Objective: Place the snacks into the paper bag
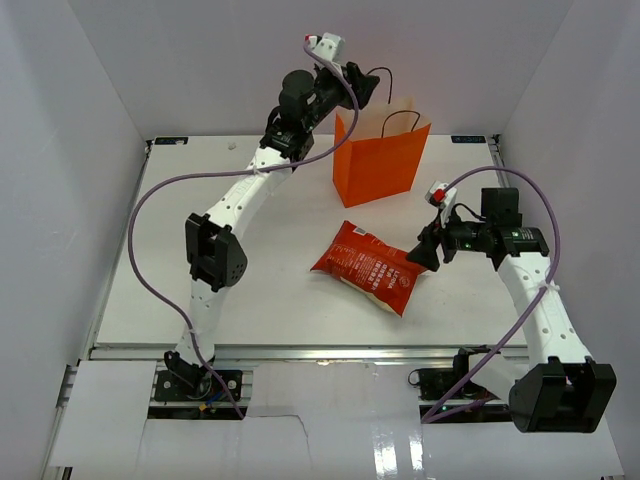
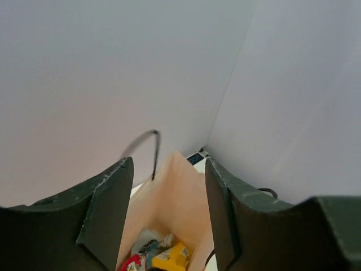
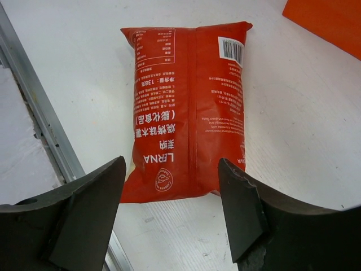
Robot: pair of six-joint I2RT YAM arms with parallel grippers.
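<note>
Above paper bag (image 1: 380,165), left tool (image 2: 167,169) apart, right tool (image 3: 172,165) apart over glossy chip bag (image 3: 189,101)

On the white table (image 1: 270,290) stands the tall orange paper shopping bag (image 1: 380,165), small wrapped snacks (image 2: 169,258) inside, my left gripper (image 1: 358,88) above. The red crinkly chip bag (image 1: 368,266) lies at its 6 o'clock.

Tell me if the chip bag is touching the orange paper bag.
Apart. The top view shows bare table between the chip bag and the paper bag; the right wrist view agrees.
</note>
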